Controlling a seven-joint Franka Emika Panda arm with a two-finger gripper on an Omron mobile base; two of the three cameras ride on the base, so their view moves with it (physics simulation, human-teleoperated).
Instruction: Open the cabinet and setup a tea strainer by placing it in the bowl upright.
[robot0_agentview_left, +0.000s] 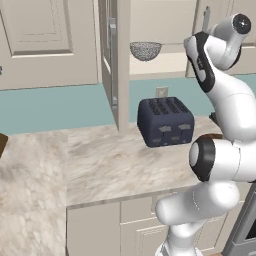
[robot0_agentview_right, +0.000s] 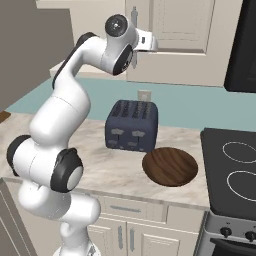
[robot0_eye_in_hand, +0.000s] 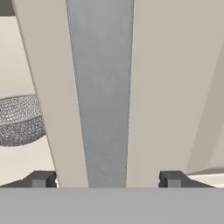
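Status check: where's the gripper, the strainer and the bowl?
Gripper open, fingers straddling right cabinet door's grey bar handle. Silver mesh tea strainer on cabinet shelf, left door open. Dark brown wooden bowl on counter beside navy toaster.

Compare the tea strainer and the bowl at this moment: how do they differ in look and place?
The tea strainer is a silver-grey mesh hemisphere, while the bowl is dark brown wood with visible grain. The strainer sits up on the shelf inside the opened cabinet; the bowl rests down on the counter, right of the toaster in the right base view. The strainer looks deep and rounded, the bowl wide and shallow. Both are round and open at the top.
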